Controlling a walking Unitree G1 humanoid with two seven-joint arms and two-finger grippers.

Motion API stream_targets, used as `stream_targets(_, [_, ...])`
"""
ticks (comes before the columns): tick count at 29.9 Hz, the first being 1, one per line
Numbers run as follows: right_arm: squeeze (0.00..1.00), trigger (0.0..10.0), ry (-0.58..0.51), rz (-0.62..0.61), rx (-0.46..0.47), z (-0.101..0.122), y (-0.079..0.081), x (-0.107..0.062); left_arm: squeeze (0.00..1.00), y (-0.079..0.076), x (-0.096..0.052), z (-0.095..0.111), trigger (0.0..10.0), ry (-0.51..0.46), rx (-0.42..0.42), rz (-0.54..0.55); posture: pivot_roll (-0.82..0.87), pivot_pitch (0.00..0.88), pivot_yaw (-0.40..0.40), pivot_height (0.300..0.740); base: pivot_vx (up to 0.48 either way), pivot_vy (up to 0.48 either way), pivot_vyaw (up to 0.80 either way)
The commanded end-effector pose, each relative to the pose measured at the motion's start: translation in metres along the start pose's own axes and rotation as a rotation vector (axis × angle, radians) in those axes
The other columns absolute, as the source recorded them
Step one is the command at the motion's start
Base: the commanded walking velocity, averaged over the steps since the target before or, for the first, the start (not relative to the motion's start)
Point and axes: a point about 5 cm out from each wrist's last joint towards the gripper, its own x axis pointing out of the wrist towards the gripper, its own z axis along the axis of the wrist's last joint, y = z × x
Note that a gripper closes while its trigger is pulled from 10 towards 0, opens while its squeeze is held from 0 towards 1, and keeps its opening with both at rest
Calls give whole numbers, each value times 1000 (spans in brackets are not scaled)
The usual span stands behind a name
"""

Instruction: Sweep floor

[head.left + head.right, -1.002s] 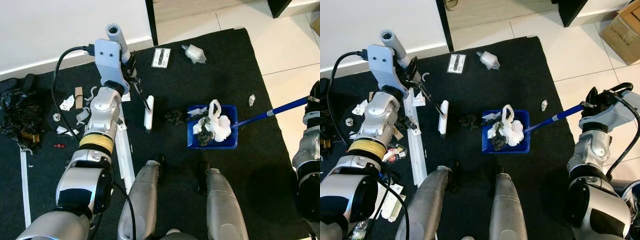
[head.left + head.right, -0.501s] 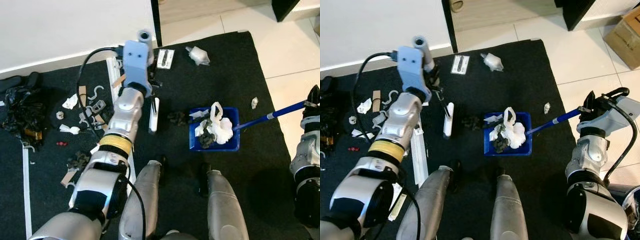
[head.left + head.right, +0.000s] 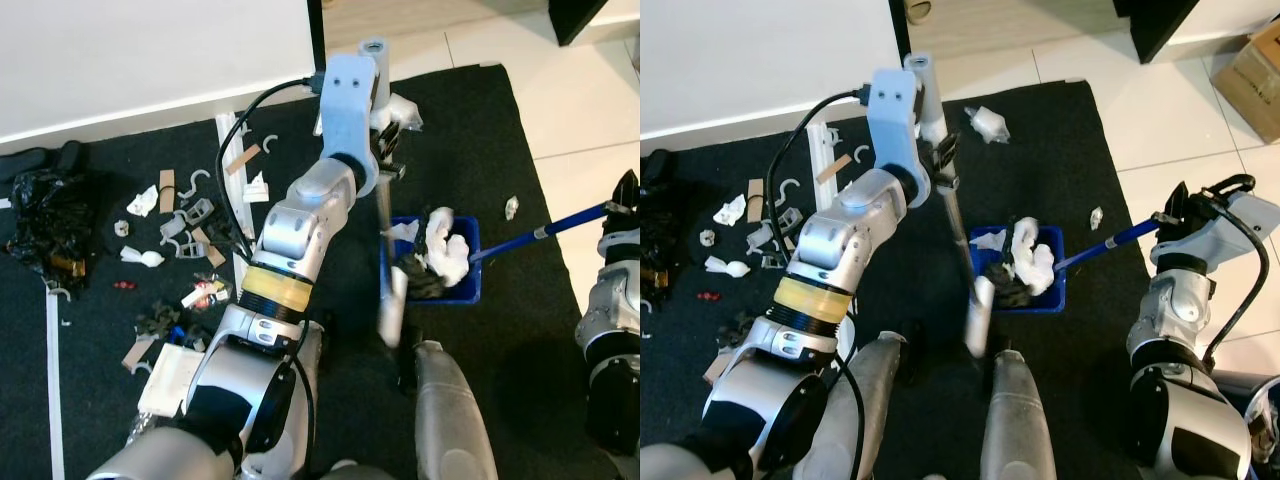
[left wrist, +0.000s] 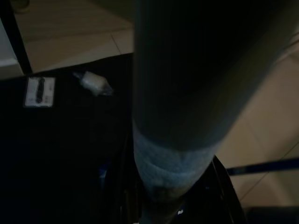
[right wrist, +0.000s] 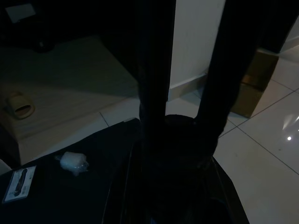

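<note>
My left gripper (image 3: 943, 160) is shut on the grey handle (image 3: 960, 230) of a small broom. Its white brush head (image 3: 392, 310) lies at the open near-left side of the blue dustpan (image 3: 472, 290) on the black mat. White wads and black clumps fill the pan. The pan's blue stick (image 3: 540, 232) runs right to my right gripper (image 3: 1180, 210), which is shut on its end above the tiled floor. In the left wrist view the grey handle (image 4: 177, 116) looms close and dark.
Loose scraps (image 3: 190, 215) and a black bag (image 3: 45, 220) litter the mat's left side. A white wad (image 3: 992, 122) and a small scrap (image 3: 511, 207) lie near the pan. My legs (image 3: 450, 420) stand just behind it. A cardboard box (image 3: 1250, 50) sits far right.
My left arm swung right with the broom, pushing the brush head and the black clump from the mat's middle to the dustpan. The right arm and pan held still.
</note>
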Motion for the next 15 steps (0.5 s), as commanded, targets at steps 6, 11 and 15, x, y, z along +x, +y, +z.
stream_targets(6, [0, 10000, 108, -10, -15, -21, -4, -16, 0, -16, -3, 33, 10000, -92, 55, -92, 163, 426, 74, 740, 0, 0, 0])
stream_targets(11, [0, 10000, 108, -8, -11, -21, -1, -14, 0, 13, -17, 26, 10000, 12, 261, -121, 158, 412, 69, 740, 0, 0, 0])
stream_targets(15, [0, 10000, 113, -8, -9, -22, 0, -15, 0, 28, -29, 16, 10000, 117, 334, -181, 161, 397, 65, 740, 0, 0, 0])
